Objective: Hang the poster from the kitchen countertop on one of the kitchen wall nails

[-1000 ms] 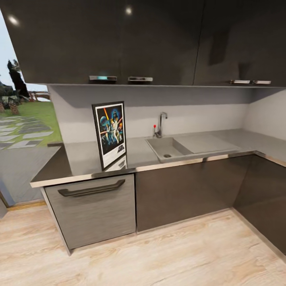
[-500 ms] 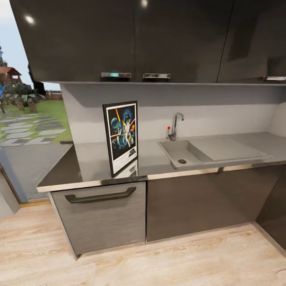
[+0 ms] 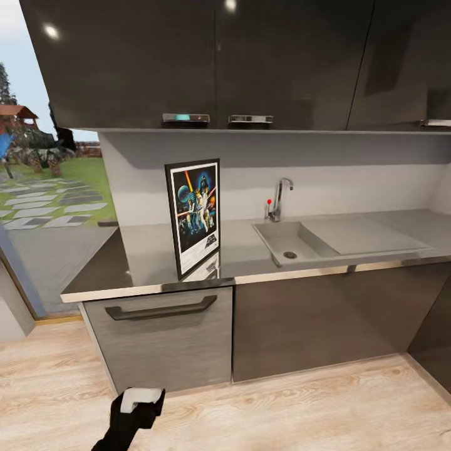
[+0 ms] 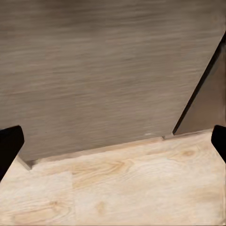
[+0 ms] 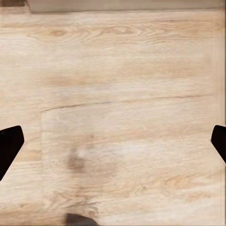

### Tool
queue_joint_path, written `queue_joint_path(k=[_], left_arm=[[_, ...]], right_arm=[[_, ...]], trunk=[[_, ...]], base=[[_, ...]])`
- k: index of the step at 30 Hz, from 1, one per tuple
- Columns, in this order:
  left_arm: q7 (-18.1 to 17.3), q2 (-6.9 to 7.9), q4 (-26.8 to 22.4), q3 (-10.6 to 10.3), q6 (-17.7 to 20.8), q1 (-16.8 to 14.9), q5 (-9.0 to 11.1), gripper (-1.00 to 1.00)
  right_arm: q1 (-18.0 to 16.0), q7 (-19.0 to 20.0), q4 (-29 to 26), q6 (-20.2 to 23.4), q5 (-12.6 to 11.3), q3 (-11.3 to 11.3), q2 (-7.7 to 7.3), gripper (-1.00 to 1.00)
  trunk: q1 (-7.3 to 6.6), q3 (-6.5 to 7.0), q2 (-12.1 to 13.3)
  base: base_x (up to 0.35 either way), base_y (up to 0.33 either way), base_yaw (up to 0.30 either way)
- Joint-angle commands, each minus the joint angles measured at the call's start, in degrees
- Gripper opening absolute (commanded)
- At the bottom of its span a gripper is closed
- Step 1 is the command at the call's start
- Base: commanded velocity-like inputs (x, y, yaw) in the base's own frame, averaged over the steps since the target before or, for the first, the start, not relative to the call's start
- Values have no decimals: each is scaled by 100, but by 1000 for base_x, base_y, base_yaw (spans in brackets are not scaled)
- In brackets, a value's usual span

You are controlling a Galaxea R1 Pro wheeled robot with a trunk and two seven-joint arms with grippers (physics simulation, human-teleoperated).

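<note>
Poster [image 3: 195, 215], one, upright on kitchen countertop [image 3: 150, 263].

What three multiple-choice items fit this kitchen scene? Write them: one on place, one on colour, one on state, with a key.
1. Where does the poster stand?
A. in the sink
B. on the kitchen countertop, left of the sink
C. on the floor

2. What colour is the tip of the small lever beside the tap?
A. red
B. green
C. yellow

3. How do the left gripper's jaws stand?
A. shut on the poster
B. shut on nothing
C. open, nothing between them

Key: 1 B, since the head view shows it upright on the slab, apart from the sink; 2 A, since a red dot sits by the tap's base; 3 C, since the left wrist view shows both fingertips at opposite edges with only cabinet front and wood floor between.
</note>
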Motion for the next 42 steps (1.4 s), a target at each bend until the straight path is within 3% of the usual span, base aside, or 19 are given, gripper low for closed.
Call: queue_joint_path(k=[1,4,5,7,9,12,13,14,15,17,20,22,23,26,28,30,32,42], left_arm=[[-16,0,-294,-49,302,1,4,100],[-68,-158,-1020,-165,967,-1,27,100],[-92,-313,-1202,-191,1151,-7,37,100],[-122,-580,-1403,-220,1377,-134,48,100],[-130,-657,-1454,-227,1496,-342,50,100],[-140,-765,-1516,-235,2290,-1377,145,100],[-140,-773,-1518,-236,2435,-1560,188,100],[-141,-784,-1519,-237,2685,-1948,290,100],[-138,-794,-1511,-237,3020,-2557,457,100],[-135,-797,-1505,-235,3300,-2954,558,100],[-116,-799,-1486,-229,3964,-3835,691,100],[-112,-798,-1478,-226,4039,-3981,702,100],[-108,-794,-1462,-214,4149,-4251,714,100],[-99,-783,-1425,-181,4247,-4589,723,100],[-96,-764,-1300,-34,4307,-4907,728,100],[-100,-748,-1252,84,4323,-4997,731,100],[-79,-683,-1187,52,4258,-4967,706,100],[-78,-688,-1029,64,4141,-4961,704,100]], right_arm=[[-3,-2,2,-40,28,-3,-12,100],[-1,-2,1,-273,28,-3,-49,100],[-2,-2,1,-431,28,-3,-81,100],[-1,-2,0,-658,26,-4,-119,100],[-1,-2,0,-719,24,-4,-128,100],[3,-2,-6,-871,13,-7,-147,100],[3,-2,-6,-932,11,-8,-148,100],[3,-3,-9,-1083,9,-9,-152,100],[6,-7,-27,-1308,5,-11,-162,100],[10,-10,-92,-1411,4,-11,-168,100],[236,-16,-732,-1533,3,-14,-176,100],[344,-17,-919,-1542,2,-15,-177,100],[573,-19,-1307,-1551,2,-17,-176,100],[826,-24,-1739,-1553,4,-32,-174,100],[984,-28,-2004,-1553,8,-48,-172,100],[1024,-31,-2069,-1553,9,-54,-172,100],[1020,-28,-2002,-1553,29,-50,-173,100],[1015,-28,-1897,-1553,29,-49,-174,100]], trunk=[[0,-5,-3],[0,-5,-3],[0,-5,-3],[0,-5,-3],[0,-5,-3],[0,-5,-3],[0,-5,-3],[0,-5,-3],[0,-5,-3],[0,-5,-3],[0,-5,-3],[0,-5,-3],[0,-5,-3],[0,-5,-3],[0,-5,-3],[0,-5,-3],[0,-5,-3],[0,-5,-3]], base=[[1,0,1],[0,0,0],[0,0,0],[0,0,0],[0,0,0],[0,0,0],[0,0,0],[0,0,0],[0,0,0],[0,0,0],[0,0,0],[0,0,0],[0,0,0],[0,0,0],[0,0,0],[0,0,0],[0,0,0],[0,0,0]])
